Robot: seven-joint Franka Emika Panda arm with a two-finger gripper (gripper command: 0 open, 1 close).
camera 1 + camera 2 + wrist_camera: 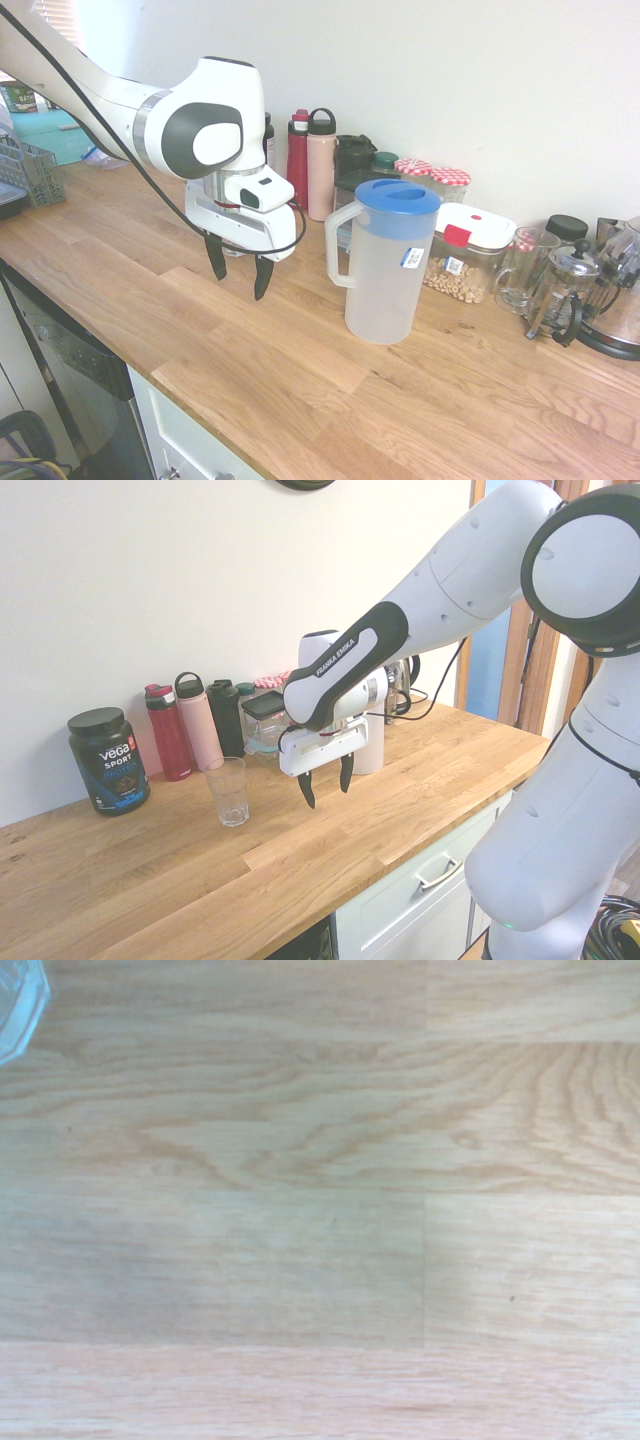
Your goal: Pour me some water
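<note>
**Jug off to my side, handle turned my way**

My gripper (239,268) hangs over bare wooden countertop (300,390), pointing straight down, jaws spread wide and holding nothing. The wrist view shows only wood grain beneath me, with the rim of the drinking glass (18,1005) peeping in at one corner.

The water jug (385,262), frosted plastic with a round blue lid (398,194), stands upright on the countertop near me but apart from my fingers. In the first exterior view it lies to the picture's right of me; in the second it sits mostly hidden behind my hand. Its long axis is vertical, and its side handle (338,245) faces my side, the nearest part of it to my jaws.

The empty glass (228,791) stands on the opposite side of me from the jug, in front of the red and pink bottles (185,731) by the wall.

I judge the next move to be a sideways reach to the handle, and since the handle runs upright while my fingers point down, my wrist will likely need to tip over to close around it.
</note>
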